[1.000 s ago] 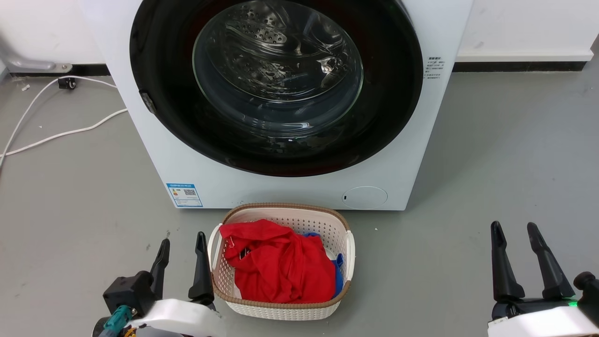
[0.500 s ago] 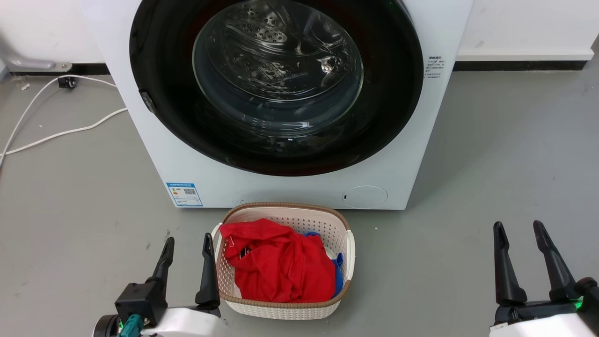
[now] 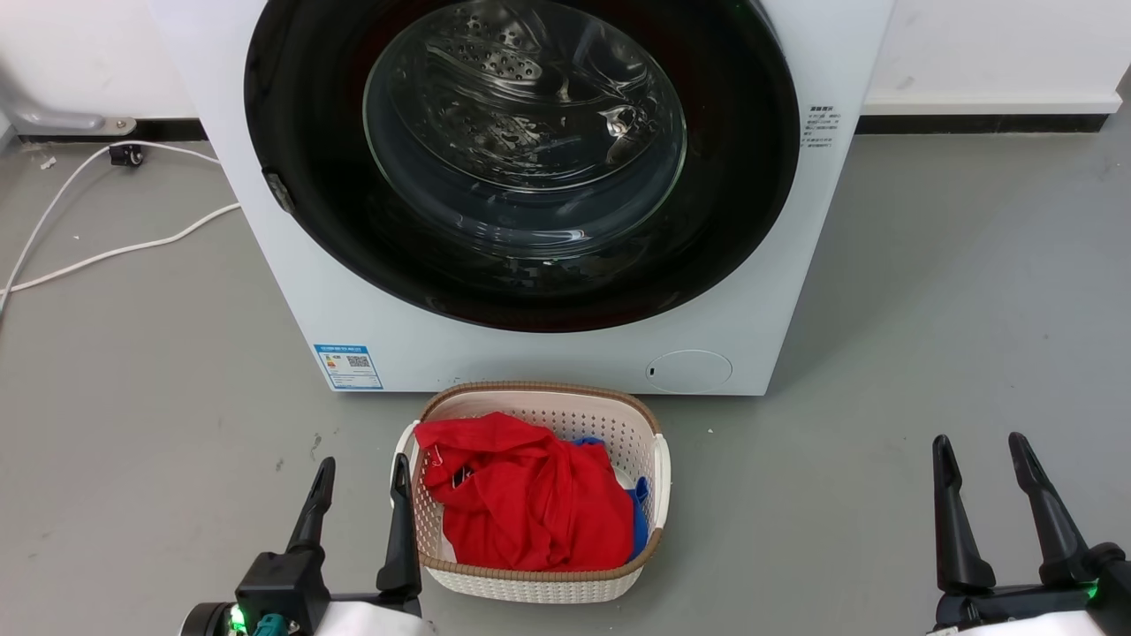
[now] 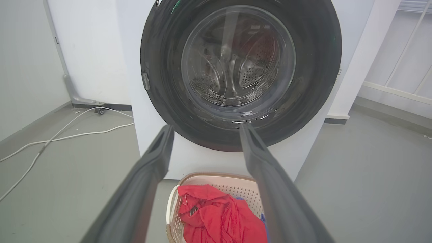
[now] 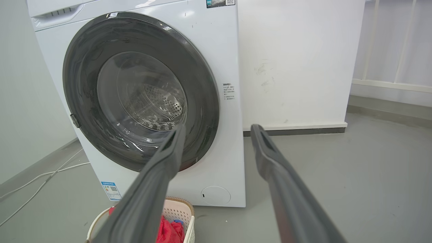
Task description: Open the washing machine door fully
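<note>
Left end effector (image 3: 364, 464): low at the left, fingers parted to a moderate gap, nothing between them. Its inner finger stands just beside the rim of the laundry basket (image 3: 539, 587). Right end effector (image 3: 978, 442): low at the right, equally spread and empty, well apart from the basket, over bare grey floor (image 3: 928, 291).

Basket: white perforated plastic with a brown woven-look rim, holding a crumpled red garment (image 3: 521, 495). It sits directly before the washing machine (image 3: 495, 353) — white, boxy, smooth-panelled.

Washing machine door (image 3: 521, 159): up and ahead of both end effectors, shut, flush with the front. It is round, so it has no long axis; the face stands vertical. Glossy black ring around a bulging clear glass centre, with perforated steel visible behind.

A small grey tab (image 3: 281, 193) sits on the door's left rim — catch or hinge part, cannot tell. Judgement: the left arm is nearer to it, and its reach must clear the basket.
</note>
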